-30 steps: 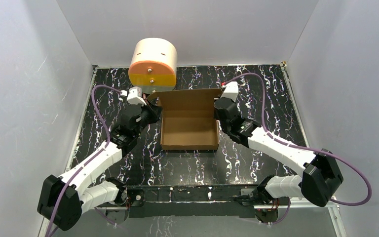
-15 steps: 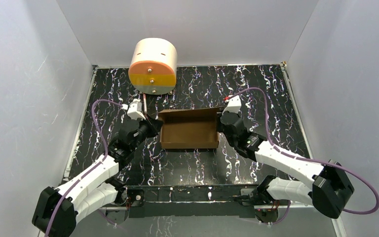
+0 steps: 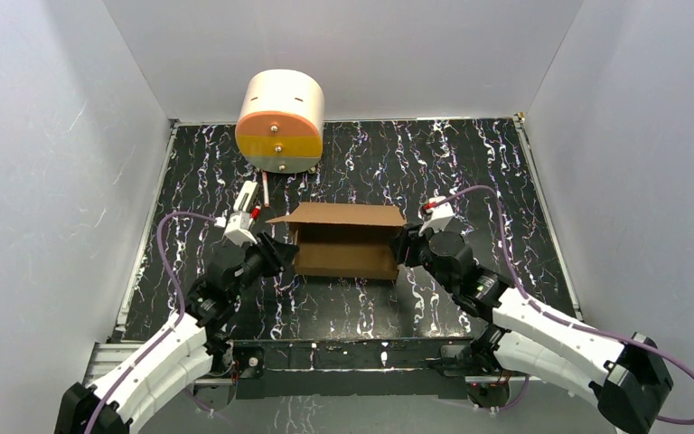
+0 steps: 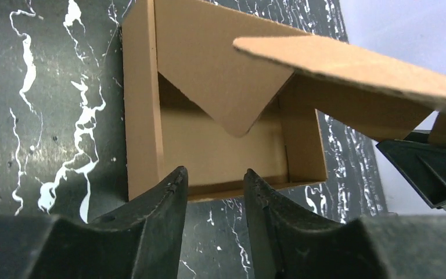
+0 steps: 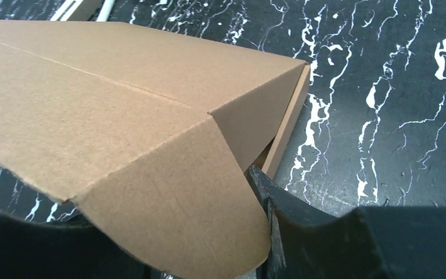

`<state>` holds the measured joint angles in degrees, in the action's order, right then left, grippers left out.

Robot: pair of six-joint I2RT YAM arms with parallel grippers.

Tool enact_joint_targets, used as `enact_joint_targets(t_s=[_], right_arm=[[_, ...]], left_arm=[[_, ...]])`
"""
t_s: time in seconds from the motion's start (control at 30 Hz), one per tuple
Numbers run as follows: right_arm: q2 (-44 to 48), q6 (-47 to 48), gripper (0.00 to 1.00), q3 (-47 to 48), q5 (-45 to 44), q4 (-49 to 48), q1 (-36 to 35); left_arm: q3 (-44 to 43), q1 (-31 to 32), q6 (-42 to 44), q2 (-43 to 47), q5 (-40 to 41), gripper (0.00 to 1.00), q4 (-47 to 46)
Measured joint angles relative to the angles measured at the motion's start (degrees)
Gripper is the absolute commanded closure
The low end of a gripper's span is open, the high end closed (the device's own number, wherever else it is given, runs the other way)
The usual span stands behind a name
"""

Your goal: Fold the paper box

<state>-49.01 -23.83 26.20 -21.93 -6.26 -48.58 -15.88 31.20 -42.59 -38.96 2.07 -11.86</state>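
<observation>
The paper box (image 3: 343, 253) sits on the bench (image 3: 470, 172) between the two hands, one short end facing each. It is plain brown corrugated card: a shallow rectangular tray with thick folded walls. A lid (image 4: 348, 64) slants over the tray, partway down and not shut. Seen from the left wrist, a rounded, pointed flap hangs inside the tray beneath the lid. The left hand (image 4: 215, 200) lies just short of the box's end wall, its fingers parted by a narrow gap with nothing between them. At the right hand (image 3: 404, 246), a creased, round-cornered ear of the lid drapes over the fingers. One dark finger (image 5: 284, 226) shows beside it, and I cannot tell whether this hand grips the card.
</observation>
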Motion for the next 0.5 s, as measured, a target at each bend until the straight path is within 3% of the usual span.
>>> enact_joint_targets(t_s=[0.33,0.5], right_arm=[[15.4,-0.1,0.24,-1.0,2.9,12.3,-0.1],[24.0,0.0,0.17,1.1,1.8,23.4,-0.1]], left_arm=[[1.1,0.0,-6.7,19.7,0.9,0.43,17.9],[-4.4,0.0,-5.8,25.4,4.4,0.33,29.2]])
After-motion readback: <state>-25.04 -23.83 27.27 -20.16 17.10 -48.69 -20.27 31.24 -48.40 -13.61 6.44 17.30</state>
